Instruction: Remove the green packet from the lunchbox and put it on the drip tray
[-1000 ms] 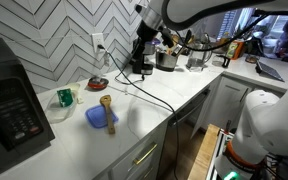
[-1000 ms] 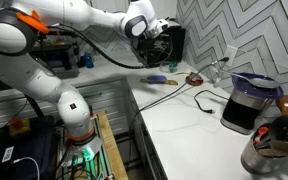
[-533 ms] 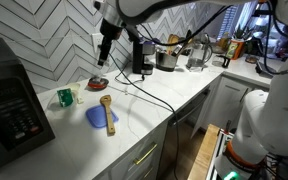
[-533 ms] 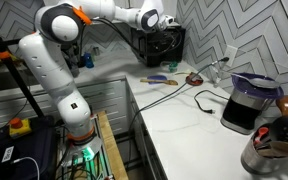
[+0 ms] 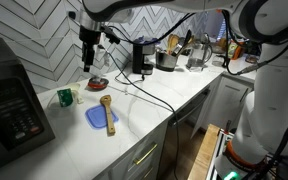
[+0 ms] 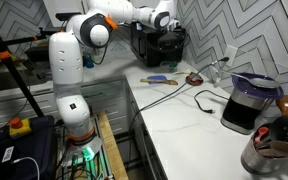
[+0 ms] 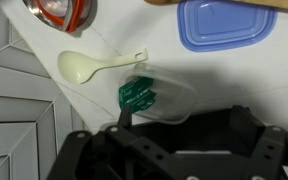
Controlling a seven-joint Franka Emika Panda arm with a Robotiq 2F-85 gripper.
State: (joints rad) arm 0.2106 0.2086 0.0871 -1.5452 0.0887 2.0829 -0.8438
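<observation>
One relation decides my move: on the white counter, the lunchbox holds the green packet, lying at ten o'clock from my jaws in the wrist view. They hover apart, empty.

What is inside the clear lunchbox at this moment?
The green packet is inside the lunchbox, seen through its translucent wall in the wrist view. Nothing else shows in it. The part of the floor under the packet is covered.
</observation>
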